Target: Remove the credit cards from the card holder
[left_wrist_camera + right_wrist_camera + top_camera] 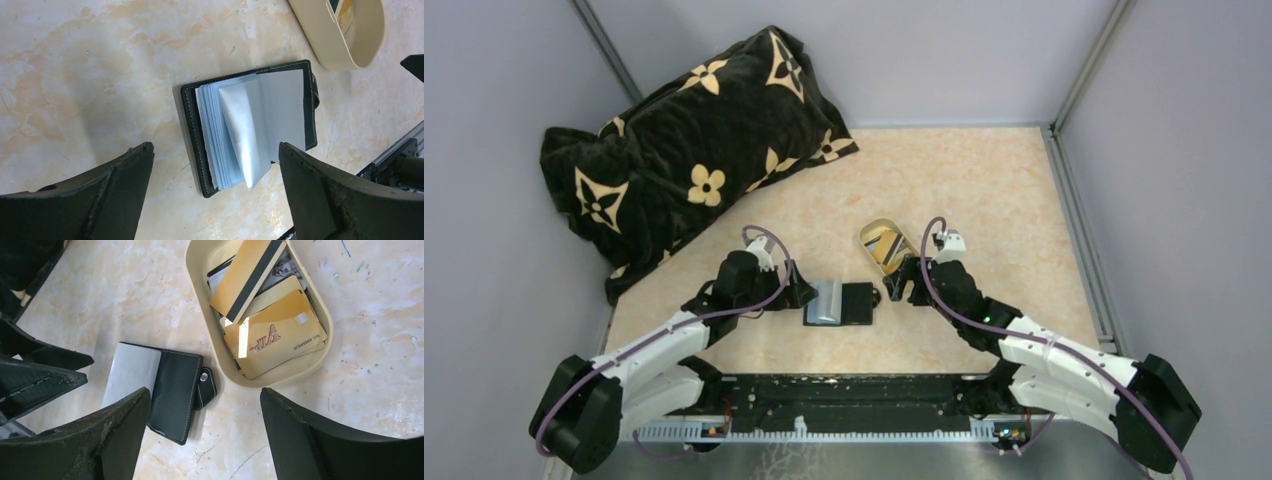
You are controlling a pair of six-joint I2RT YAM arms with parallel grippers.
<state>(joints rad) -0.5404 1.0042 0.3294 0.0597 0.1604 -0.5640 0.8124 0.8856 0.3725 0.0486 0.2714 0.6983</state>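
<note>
Card holder (250, 125) is lying open and flat on the desk (1004, 200), about the middle of the near edge, right between the two grippers. The left gripper (215, 146) has its fingers spread wide over it, gripping nothing. Same deal with the right gripper (205, 390): fingers well apart, empty, over the holder's snap tab and the tray's near end. The holder's pale plastic sleeves are fanned out with one leaf sticking up, and I can't tell if any sleeve has a card in it. The tray (198, 292) is just beside it on the far-right side, with gold cards (275, 332) piled in it. A big flowered pillow (684, 150) fills the far-left corner.
</note>
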